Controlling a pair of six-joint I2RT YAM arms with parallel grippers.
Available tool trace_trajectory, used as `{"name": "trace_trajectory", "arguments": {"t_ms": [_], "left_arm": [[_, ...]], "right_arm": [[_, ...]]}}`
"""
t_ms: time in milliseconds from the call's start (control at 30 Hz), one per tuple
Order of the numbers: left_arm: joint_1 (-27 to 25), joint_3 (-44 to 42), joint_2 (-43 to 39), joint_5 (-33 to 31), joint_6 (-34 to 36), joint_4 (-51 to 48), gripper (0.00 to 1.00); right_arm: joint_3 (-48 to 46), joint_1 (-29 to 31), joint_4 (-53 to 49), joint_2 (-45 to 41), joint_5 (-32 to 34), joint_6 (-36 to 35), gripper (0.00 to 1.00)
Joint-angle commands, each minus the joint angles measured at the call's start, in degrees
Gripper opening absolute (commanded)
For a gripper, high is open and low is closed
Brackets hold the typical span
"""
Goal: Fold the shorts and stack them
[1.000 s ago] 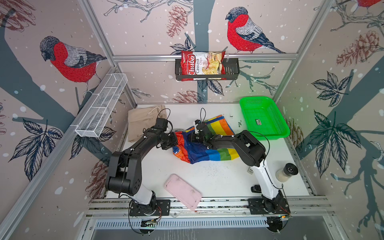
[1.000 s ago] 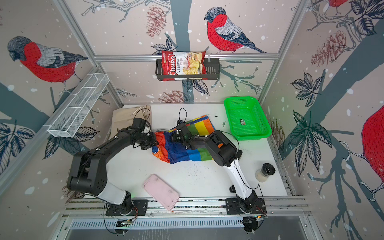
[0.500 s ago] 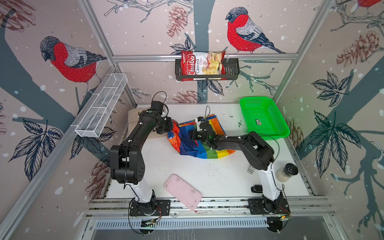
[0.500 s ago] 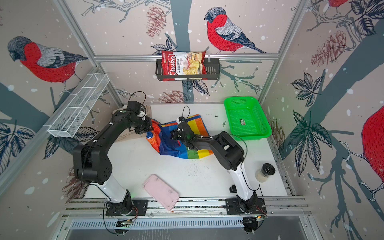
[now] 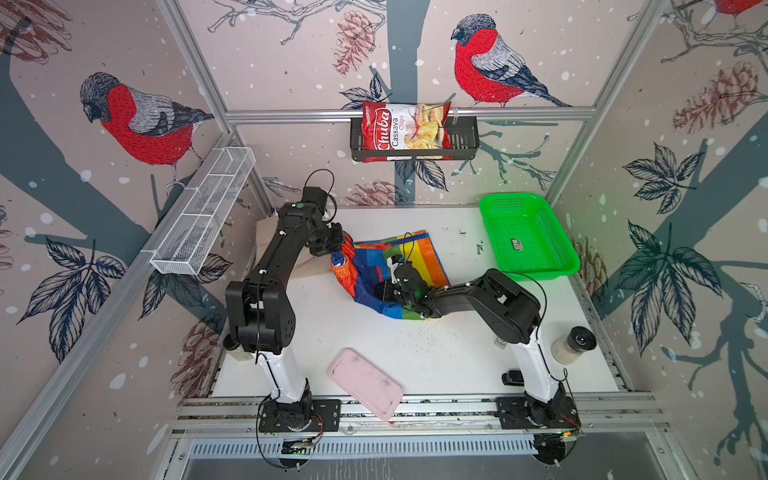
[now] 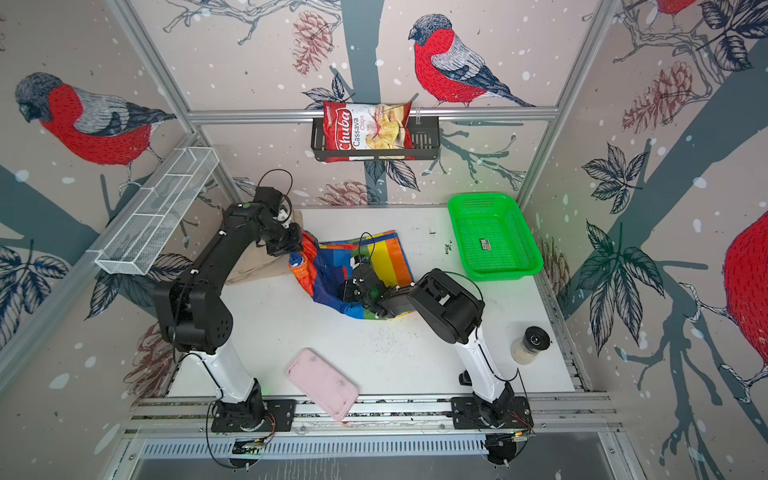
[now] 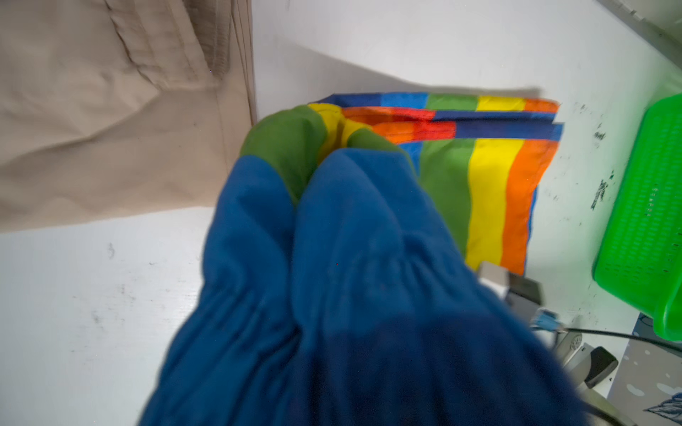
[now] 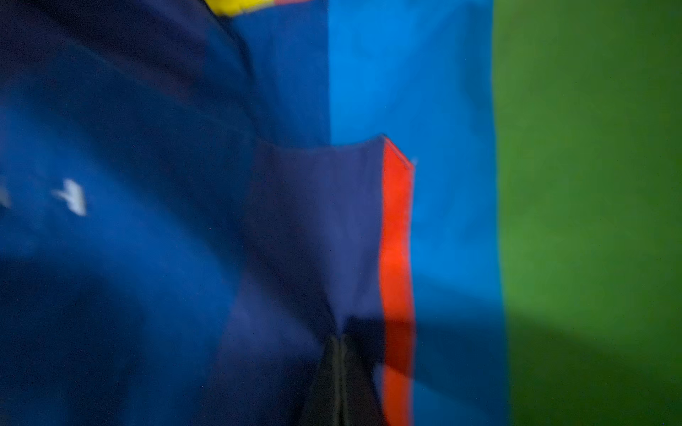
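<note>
Two hands, two pairs of shorts. Left of the green basket (image 5: 540,272) and nearer, the right hand (image 5: 383,290) pinches the striped shorts (image 5: 430,257), which are shiny, rainbow-banded and half folded. Farther back, the left hand (image 5: 337,250) clamps their bunched, raised edge. The beige shorts (image 7: 110,110) lie flat, farthest left of the basket. Bare worktop (image 5: 453,353) lies in front of it.

Left gripper (image 5: 337,248) lifted striped shorts (image 5: 419,257) edge up, toward back wall; right gripper (image 5: 385,288) pulled cloth frontward; shorts bunched narrower.
</note>
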Motion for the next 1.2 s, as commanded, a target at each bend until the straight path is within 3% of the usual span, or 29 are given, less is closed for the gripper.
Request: {"name": "trace_trajectory", "arguments": {"t_ms": [0,100,200,367,500,700,900,1167], "left_arm": [[-0.1,4.6,1.4,-0.1,0.0,-3.4,0.0],[-1.0,9.0,3.7,-0.8,-0.1,-5.6,0.0],[-1.4,10.5,5.5,-2.0,0.4,-6.7,0.0],[-1.5,11.0,7.2,-4.5,1.1,-7.2,0.0],[-1.9,14.6,9.2,-6.8,1.9,-9.5,0.0],[-3.9,17.2,10.8,-9.0,1.4,-10.6,0.0],[-7.5,19.5,12.9,-12.4,0.4,-12.2,0.0],[-15.8,25.3,18.3,-16.7,-2.0,-14.9,0.0]], "right_arm": [[4.2,1.4,0.8,3.4,-1.9,0.7,0.01],[10.9,2.9,1.2,7.9,-5.6,-0.1,0.01],[11.0,2.2,3.4,6.6,-7.1,0.1,0.01],[-3.0,-2.9,7.2,-7.4,-7.2,0.7,0.02],[-15.3,-5.1,-0.5,-20.6,-1.9,-4.1,0.02],[-31.7,-5.1,-3.1,-29.8,2.0,-3.0,0.01],[-38.5,-4.5,1.7,-26.7,2.4,-0.5,0.01],[-40.6,-5.0,12.1,-19.4,-1.6,2.1,0.0]]}}
